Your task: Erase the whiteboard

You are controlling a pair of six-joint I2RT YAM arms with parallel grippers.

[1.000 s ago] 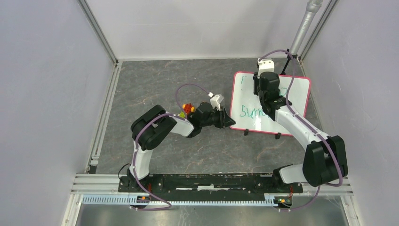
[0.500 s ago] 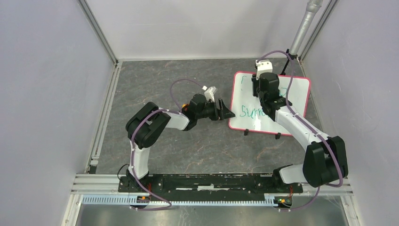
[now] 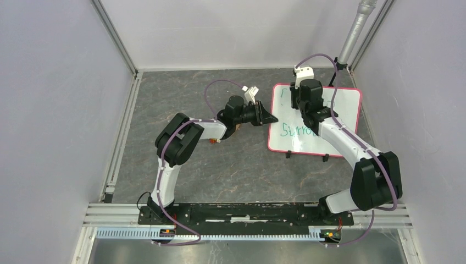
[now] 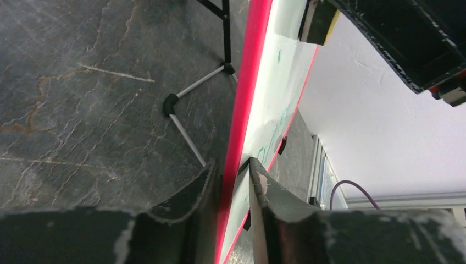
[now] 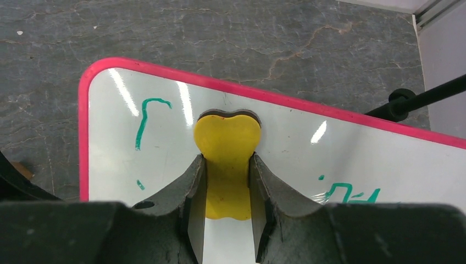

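Note:
The whiteboard [image 3: 342, 113] stands tilted at the right of the floor, pink-red framed, with green writing [image 3: 294, 131] on its face. My right gripper [image 3: 301, 100] is over the board's far left corner, shut on a yellow eraser [image 5: 227, 144] that presses against the white face [image 5: 329, 157]. Green strokes [image 5: 146, 119] remain left of the eraser and others [image 5: 351, 192] at lower right. My left gripper [image 3: 268, 118] is at the board's left edge. In the left wrist view its fingers [image 4: 195, 190] sit on either side of the red frame [image 4: 255, 66], shut on it.
Thin black and grey stand legs [image 4: 195, 91] run behind the board, and a black rod [image 5: 423, 94] sticks out at its far right. A small orange toy [image 3: 212, 141] peeks out under my left forearm. A grey pipe [image 3: 356, 30] rises in the back right corner, close to the walls.
My left gripper opened, moved farther along the board's left edge and shut on it again. My right gripper slid the eraser toward the board's far left corner.

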